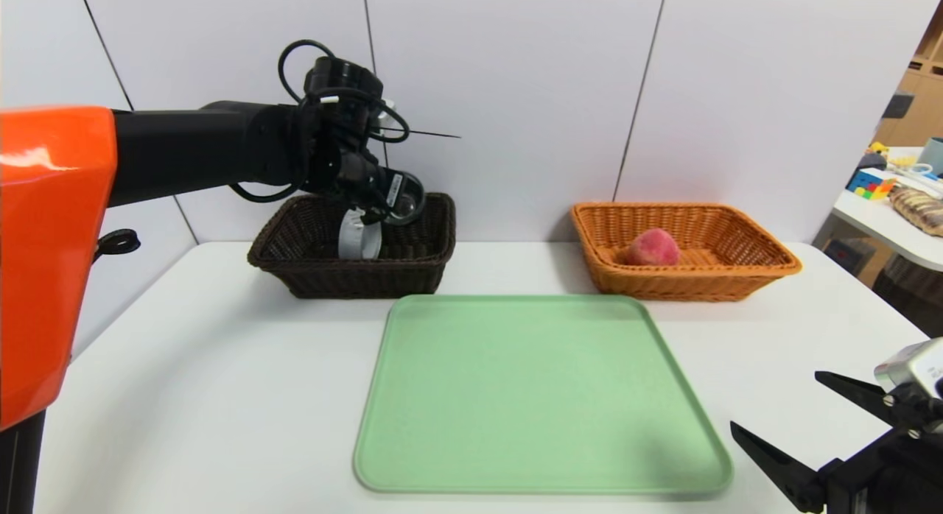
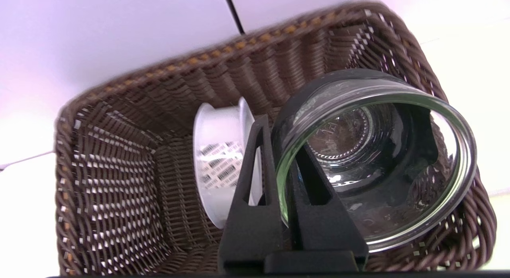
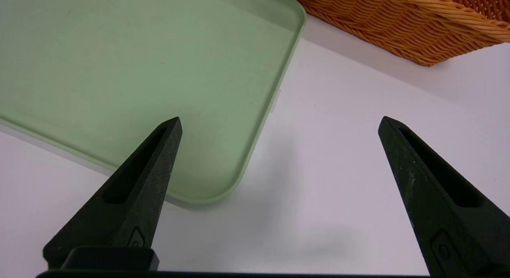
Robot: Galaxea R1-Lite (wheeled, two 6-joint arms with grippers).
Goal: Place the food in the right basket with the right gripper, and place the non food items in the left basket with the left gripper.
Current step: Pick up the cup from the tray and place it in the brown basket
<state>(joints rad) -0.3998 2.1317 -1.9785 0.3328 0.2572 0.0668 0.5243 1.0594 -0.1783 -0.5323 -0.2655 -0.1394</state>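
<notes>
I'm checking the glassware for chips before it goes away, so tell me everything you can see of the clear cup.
The clear cup looks like thick glass, round, with a wide smooth rim, a beaded ring in its base and black parts around its lower body. No chip shows on the visible rim. It is tilted, mouth toward the wrist camera, over the dark brown wicker basket. The left hand is shut on its wall, one finger inside the mouth. Whether it touches the basket, I cannot tell.

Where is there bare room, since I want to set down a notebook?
The green tray is bare, as is the white table left of it, below the dark basket. It is crowded inside that basket, where the left gripper holds the glass cup beside the white ring.
</notes>
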